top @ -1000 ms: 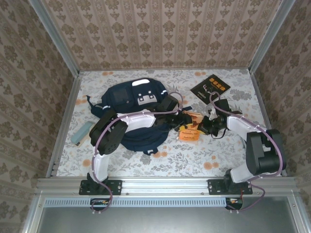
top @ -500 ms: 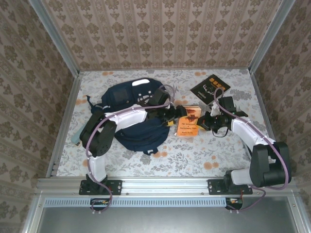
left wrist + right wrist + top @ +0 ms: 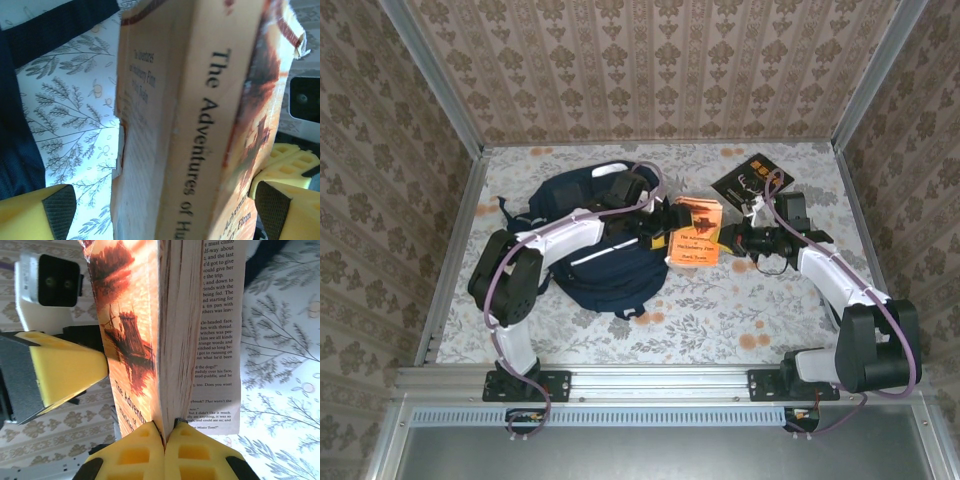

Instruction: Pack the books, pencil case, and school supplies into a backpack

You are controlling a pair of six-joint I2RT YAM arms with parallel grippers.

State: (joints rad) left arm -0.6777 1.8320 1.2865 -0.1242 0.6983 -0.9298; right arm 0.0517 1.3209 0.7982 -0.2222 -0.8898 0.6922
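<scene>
The orange book (image 3: 696,228) stands on edge above the table, just right of the navy backpack (image 3: 600,275). My right gripper (image 3: 728,238) is shut on its lower edge; in the right wrist view the yellow fingers (image 3: 137,452) pinch the cover and page block (image 3: 172,340), while one loose page hangs free. My left gripper (image 3: 658,240) is open around the book's other side. In the left wrist view the spine (image 3: 200,125) sits between its spread pads (image 3: 59,210), apart from both. A black book (image 3: 745,180) lies at the back right. The pencil case is hidden.
The backpack lies flat under my left forearm, its dark fabric (image 3: 20,110) at the left of the left wrist view. Patterned walls close in the table on three sides. A metal rail (image 3: 660,380) runs along the front. Floral cloth (image 3: 740,310) lies bare at the near right.
My left gripper has opened and let go of the orange book. The right gripper has carried the book up and toward the back, and turned it more upright.
</scene>
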